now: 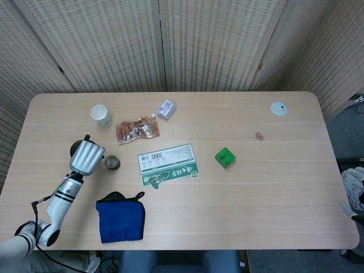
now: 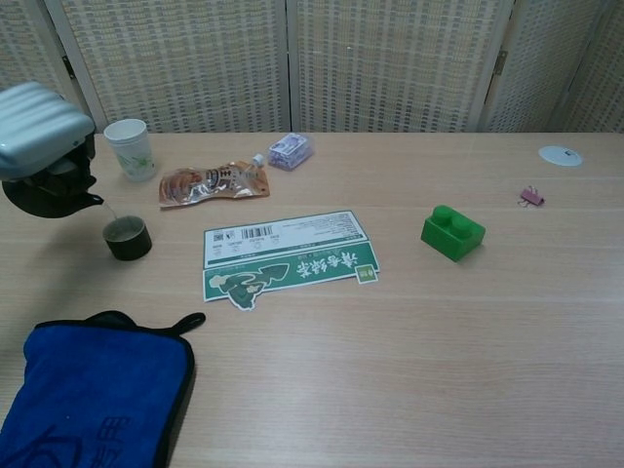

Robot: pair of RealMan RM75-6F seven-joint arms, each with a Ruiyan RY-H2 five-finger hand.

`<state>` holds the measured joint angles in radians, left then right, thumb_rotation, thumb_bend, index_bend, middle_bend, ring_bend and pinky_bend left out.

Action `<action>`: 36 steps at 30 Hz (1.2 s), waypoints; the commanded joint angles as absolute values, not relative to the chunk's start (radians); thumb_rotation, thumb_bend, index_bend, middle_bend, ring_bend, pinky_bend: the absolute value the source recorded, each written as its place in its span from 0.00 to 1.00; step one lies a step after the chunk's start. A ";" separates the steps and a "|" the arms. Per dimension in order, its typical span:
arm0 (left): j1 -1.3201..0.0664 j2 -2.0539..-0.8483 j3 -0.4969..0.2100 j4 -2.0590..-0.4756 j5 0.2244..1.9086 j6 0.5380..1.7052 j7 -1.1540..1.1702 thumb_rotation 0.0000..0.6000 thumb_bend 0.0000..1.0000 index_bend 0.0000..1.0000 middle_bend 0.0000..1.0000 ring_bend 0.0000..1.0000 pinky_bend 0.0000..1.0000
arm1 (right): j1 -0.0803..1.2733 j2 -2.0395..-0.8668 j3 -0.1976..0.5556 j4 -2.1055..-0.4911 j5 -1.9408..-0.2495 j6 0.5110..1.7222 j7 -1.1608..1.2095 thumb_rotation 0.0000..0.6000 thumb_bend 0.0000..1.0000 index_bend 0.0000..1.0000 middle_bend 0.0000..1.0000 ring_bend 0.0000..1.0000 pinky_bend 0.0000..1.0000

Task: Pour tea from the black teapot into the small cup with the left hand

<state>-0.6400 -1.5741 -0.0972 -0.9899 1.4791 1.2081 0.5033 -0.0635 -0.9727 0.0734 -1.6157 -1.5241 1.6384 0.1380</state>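
My left hand (image 2: 39,132) grips the black teapot (image 2: 47,195) at the table's left side and holds it tilted, spout down to the right. A thin stream runs from the spout into the small dark cup (image 2: 127,237), which stands on the table just right of the pot and has dark liquid in it. From the head view the left hand (image 1: 86,157) covers most of the teapot (image 1: 75,149), and the cup (image 1: 112,163) sits beside it. My right hand (image 1: 354,190) shows only at the right edge, off the table; how its fingers lie is unclear.
A white paper cup (image 2: 130,148) stands behind the teapot. A snack pouch (image 2: 213,182), a purple packet (image 2: 290,149) and a green-and-white card (image 2: 288,255) lie to the right. A blue cloth (image 2: 93,395) lies near the front edge. A green block (image 2: 452,231) sits mid-right.
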 commanded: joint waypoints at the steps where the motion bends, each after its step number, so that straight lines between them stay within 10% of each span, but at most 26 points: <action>1: -0.640 -1.575 -0.097 -0.990 1.479 1.208 0.502 0.94 0.38 1.00 1.00 0.95 0.44 | -0.064 -0.973 0.073 -1.616 -1.524 1.639 0.138 1.00 0.17 0.23 0.20 0.16 0.16; 36: -0.580 -1.530 -0.249 -1.180 1.288 1.171 -0.066 0.89 0.38 1.00 1.00 0.94 0.44 | -0.056 -0.970 0.077 -1.642 -1.530 1.634 0.112 1.00 0.17 0.23 0.20 0.16 0.16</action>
